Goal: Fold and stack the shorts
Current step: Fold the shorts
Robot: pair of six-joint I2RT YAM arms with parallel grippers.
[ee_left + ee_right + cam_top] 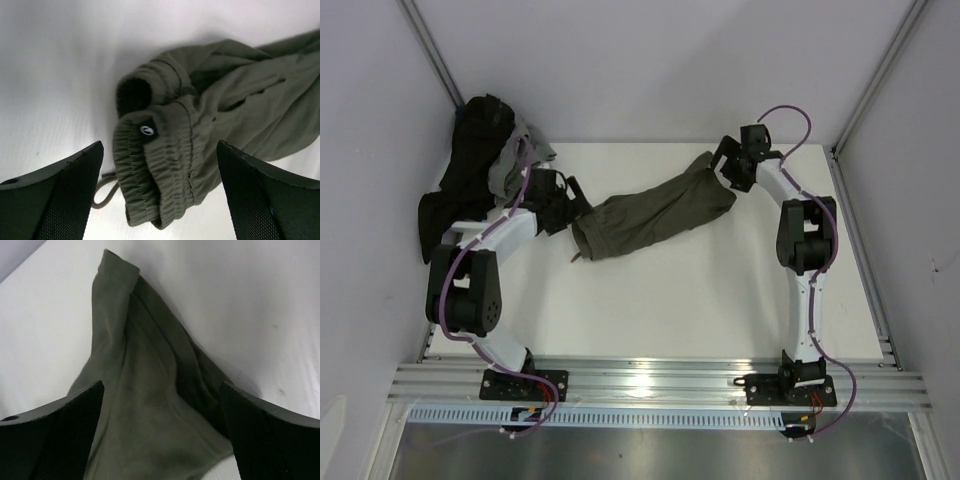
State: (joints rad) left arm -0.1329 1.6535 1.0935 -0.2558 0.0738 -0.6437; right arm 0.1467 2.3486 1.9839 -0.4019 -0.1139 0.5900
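Shorts (655, 212) are lying stretched across the far half of the table (700, 295), waistband (150, 170) under the left gripper (578, 205), leg end (120, 270) under the right gripper (722, 172), both gaping and grasping nothing, apparently about to grip the cloth and stretch it.

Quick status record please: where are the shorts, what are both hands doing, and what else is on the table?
shorts: long diagonal strip on the table
left hand: open, above the waistband
right hand: open, leg end between its fingers
other clothes: dark pile, far left corner
stack: shorts not on the pile
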